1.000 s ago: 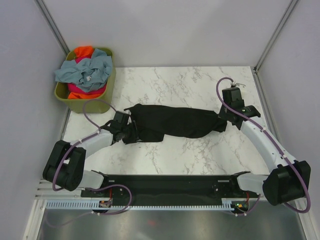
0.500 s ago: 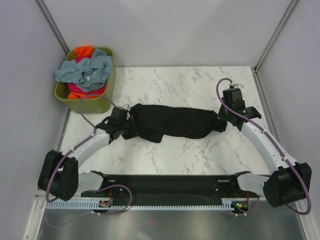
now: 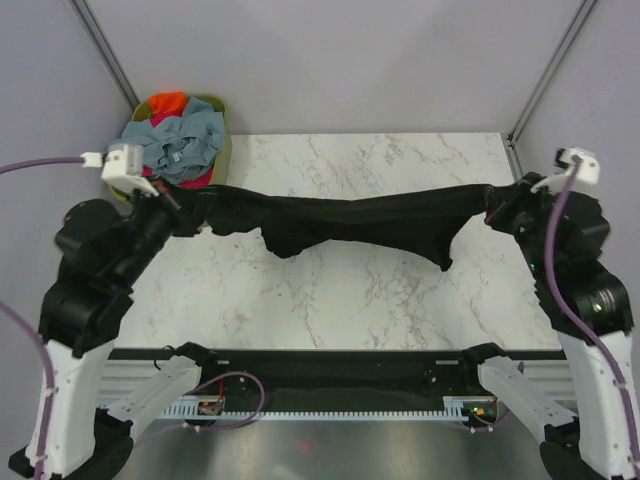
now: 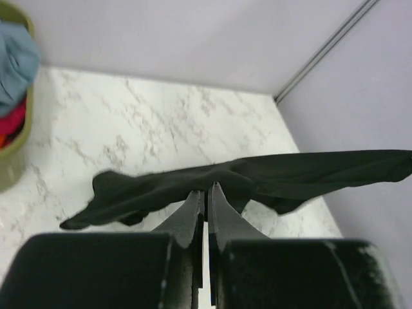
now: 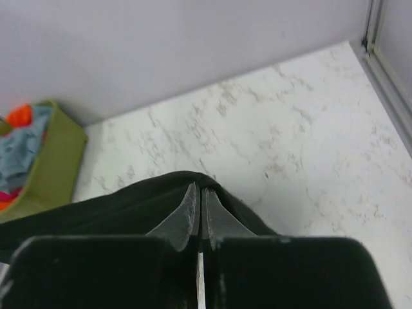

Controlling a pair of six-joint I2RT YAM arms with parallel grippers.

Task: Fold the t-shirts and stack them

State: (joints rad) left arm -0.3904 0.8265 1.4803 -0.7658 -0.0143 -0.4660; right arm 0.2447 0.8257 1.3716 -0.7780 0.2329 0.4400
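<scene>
A black t-shirt (image 3: 350,220) hangs stretched in the air across the marble table, bunched into a long band with folds sagging in the middle. My left gripper (image 3: 190,212) is shut on its left end near the basket; in the left wrist view the left gripper (image 4: 206,188) pinches the black t-shirt (image 4: 283,174). My right gripper (image 3: 497,212) is shut on the right end; in the right wrist view the right gripper (image 5: 199,188) bites a fold of the black t-shirt (image 5: 96,212). Grey-blue, orange and pink t-shirts (image 3: 175,140) lie heaped in the basket.
The olive-green basket (image 3: 222,150) stands at the table's back left corner, just behind my left gripper; it also shows in both wrist views (image 4: 13,161) (image 5: 55,167). Grey walls close the table at the back and sides. The marble table (image 3: 350,300) lies under the hanging shirt.
The left gripper closed on the shirt's left end. Both arms then rose and drew apart, lifting the black shirt off the table and stretching it into a band.
</scene>
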